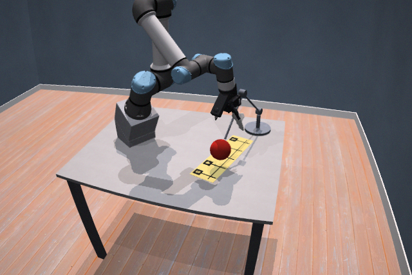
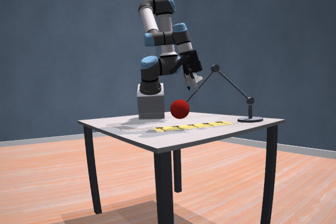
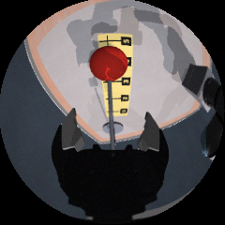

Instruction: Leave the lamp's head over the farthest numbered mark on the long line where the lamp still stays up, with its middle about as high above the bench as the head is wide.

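A: What's near the black two-jaw gripper (image 2: 192,83)?
B: The lamp's thin grey rod (image 2: 199,85), between spread, empty jaws.
A: And the lamp's round red head (image 2: 179,108)?
B: Above the yellow marked strip (image 2: 189,126), mid-line, far from the grey table's (image 2: 163,142) edges.

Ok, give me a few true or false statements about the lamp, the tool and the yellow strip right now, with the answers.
1. The tool is open and holds nothing. True.
2. The lamp's red head rests on the table. False: it hangs above the yellow strip.
3. The tool grips the red head. False: it is up by the lamp's thin rod, above the head.
4. The lamp's round base stands on the table beyond one end of the strip. True.
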You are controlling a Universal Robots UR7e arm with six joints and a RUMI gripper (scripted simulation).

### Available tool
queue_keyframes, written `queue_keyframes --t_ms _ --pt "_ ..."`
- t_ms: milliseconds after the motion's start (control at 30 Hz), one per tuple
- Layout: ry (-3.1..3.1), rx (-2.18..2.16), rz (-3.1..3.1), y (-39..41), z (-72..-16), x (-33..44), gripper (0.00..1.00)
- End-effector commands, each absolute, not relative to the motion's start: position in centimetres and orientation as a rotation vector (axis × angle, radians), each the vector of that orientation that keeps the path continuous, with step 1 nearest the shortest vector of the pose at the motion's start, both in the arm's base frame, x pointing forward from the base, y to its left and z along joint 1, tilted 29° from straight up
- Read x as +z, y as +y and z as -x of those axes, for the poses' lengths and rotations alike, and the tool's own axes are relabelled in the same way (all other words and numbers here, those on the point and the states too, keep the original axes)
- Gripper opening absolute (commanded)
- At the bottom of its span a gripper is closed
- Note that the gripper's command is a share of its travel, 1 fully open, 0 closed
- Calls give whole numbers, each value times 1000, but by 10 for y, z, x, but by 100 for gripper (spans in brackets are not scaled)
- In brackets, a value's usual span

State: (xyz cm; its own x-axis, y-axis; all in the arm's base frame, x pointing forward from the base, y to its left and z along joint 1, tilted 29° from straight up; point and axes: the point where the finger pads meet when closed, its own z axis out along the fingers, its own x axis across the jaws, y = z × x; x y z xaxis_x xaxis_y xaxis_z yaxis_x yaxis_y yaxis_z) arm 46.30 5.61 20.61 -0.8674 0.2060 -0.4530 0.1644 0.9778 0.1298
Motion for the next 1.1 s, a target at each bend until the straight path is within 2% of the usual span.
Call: queue_keyframes --t_ms 0,1067 --pt "2645 157 -195 57 -466 202 100" --pt "2643 236 -65 54 -470 194 100"
